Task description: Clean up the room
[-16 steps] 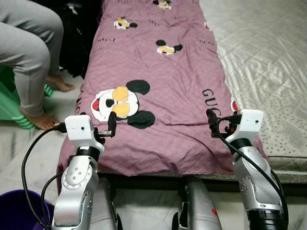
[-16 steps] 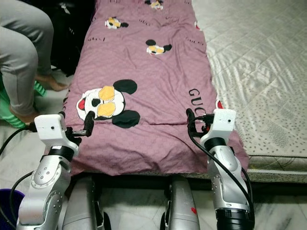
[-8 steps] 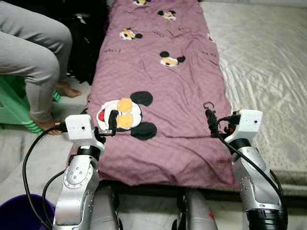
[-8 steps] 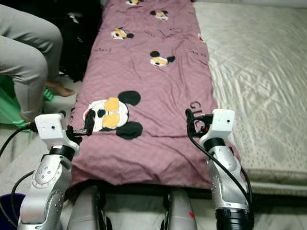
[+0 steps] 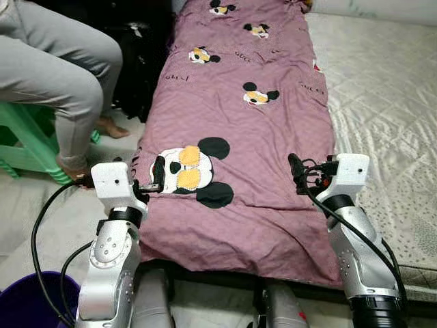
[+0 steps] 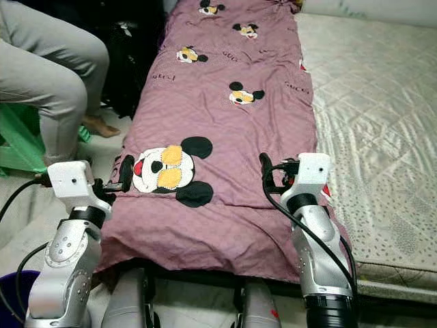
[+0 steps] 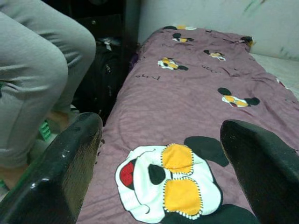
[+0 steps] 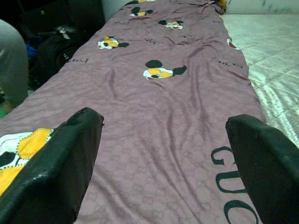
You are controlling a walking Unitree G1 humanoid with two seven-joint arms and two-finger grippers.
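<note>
A purple blanket [image 5: 246, 130] printed with cartoon mice lies spread flat along a low mattress, reaching from my legs to the far wall. Its near edge hangs over the mattress front. My left gripper [image 5: 158, 180] hovers over the blanket's near left corner, beside the big mouse print [image 5: 188, 169]. My right gripper [image 5: 295, 173] hovers over the near right side. In the left wrist view, the left gripper [image 7: 159, 154] is open, its fingers [image 7: 60, 177] wide apart above the cloth. The right gripper [image 8: 163, 154] is open too, with nothing between its fingers [image 8: 56, 163].
A person in grey trousers [image 5: 61, 75] sits on a green stool [image 5: 24, 137] at the left, bare feet on the floor. A black bag [image 5: 140, 61] stands beside the blanket. A cream quilted mattress [image 5: 389, 102] lies on the right. A purple bucket [image 5: 27, 301] stands by my left leg.
The whole picture has shifted, so the camera has moved and now takes in more of the blanket's far end. Both grippers hold the same open pose over the blanket.
</note>
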